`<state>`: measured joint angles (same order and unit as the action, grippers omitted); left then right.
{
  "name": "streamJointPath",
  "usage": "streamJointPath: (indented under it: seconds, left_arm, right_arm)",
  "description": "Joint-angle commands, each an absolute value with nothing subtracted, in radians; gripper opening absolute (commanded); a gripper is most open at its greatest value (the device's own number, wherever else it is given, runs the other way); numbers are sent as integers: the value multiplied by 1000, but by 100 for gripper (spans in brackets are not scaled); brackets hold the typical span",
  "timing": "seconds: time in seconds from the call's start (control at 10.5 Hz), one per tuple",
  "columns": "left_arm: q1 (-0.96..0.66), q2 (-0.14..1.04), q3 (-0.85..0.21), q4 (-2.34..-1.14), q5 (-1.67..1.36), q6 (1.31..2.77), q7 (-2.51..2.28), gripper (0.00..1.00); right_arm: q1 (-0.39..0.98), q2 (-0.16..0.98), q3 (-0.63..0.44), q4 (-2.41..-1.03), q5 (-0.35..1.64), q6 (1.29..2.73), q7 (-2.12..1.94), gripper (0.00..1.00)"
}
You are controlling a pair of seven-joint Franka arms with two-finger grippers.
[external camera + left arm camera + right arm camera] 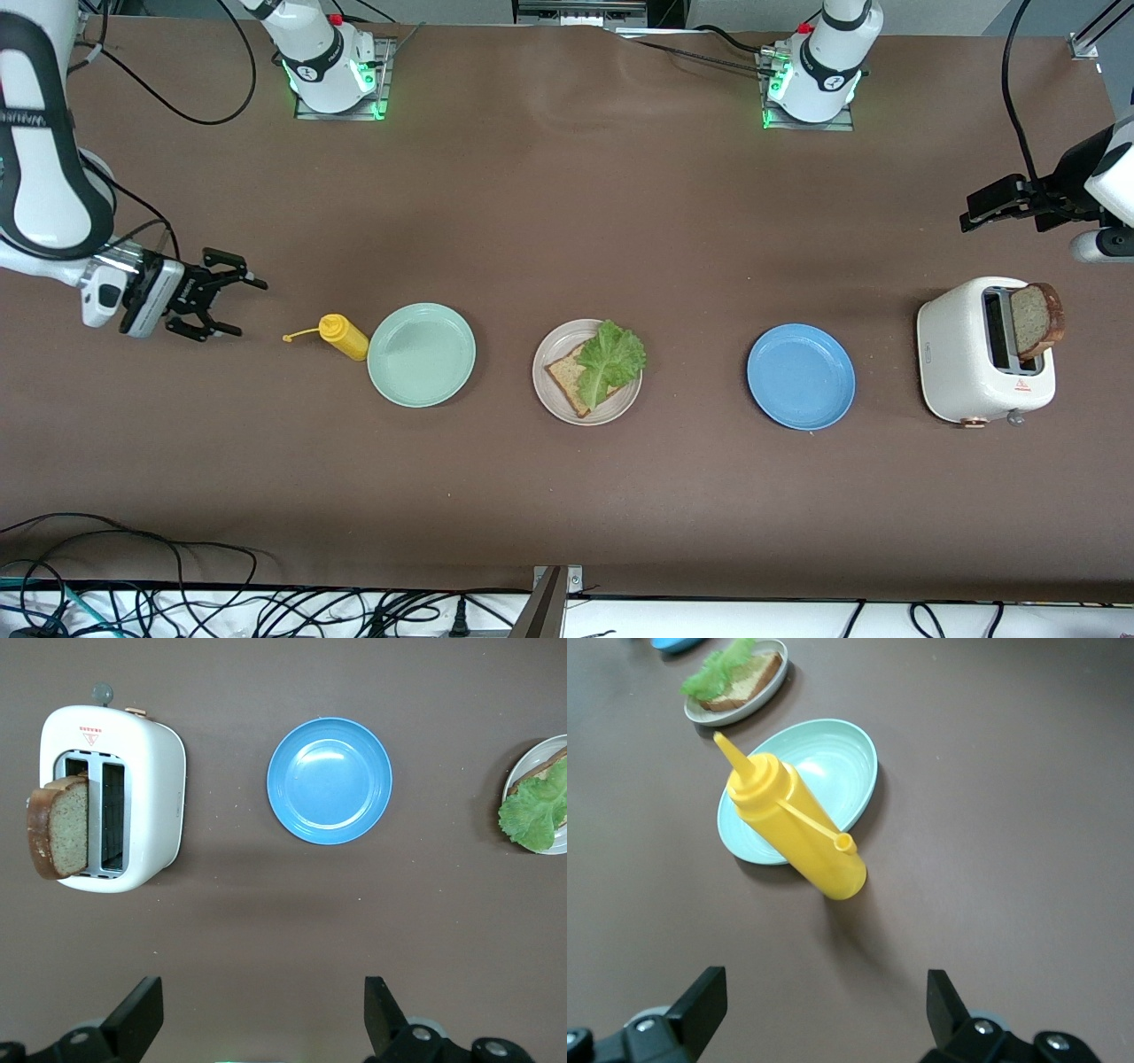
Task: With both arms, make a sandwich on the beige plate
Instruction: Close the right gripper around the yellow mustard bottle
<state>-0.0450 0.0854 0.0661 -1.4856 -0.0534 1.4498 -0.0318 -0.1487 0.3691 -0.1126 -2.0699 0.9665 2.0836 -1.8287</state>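
On the table's middle, between a mint plate (421,354) and a blue plate (801,376), sits the beige plate (554,394) with one bread slice (567,379) under lettuce (609,358), so the sandwich lacks its top. That second slice (1036,319) stands in the toaster (966,363) at the left arm's end, where the left gripper (264,1019) hangs spread and empty, likely to fetch it; the right gripper (213,306) moves agape toward the mustard bottle (344,337)

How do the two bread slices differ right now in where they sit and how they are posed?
The bread slice on the beige plate lies flat; the bread slice in the toaster stands on edge, sticking up out of a slot. The plate slice is partly covered by the lettuce leaf; the toaster slice is bare. Both are tan wholegrain with dark crust, and neither is held.
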Motion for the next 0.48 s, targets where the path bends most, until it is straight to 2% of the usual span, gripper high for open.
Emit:
streamJointPath:
  seconds: [0.0, 0.19, 0.38]
  left_arm:
    - [-37, 89, 63, -1474, -66, 1451, -11, 100]
    - [-37, 92, 63, -1474, -66, 1451, -11, 100]
    - [-37, 94, 63, -1474, -66, 1451, -11, 100]
  right_arm:
    - [-163, 457, -104, -2052, 1154, 2051, -2099, 100]
    - [-160, 507, -101, -2052, 1315, 1955, -2286, 100]
    - [-161, 537, -78, -2049, 1403, 1931, -2402, 100]
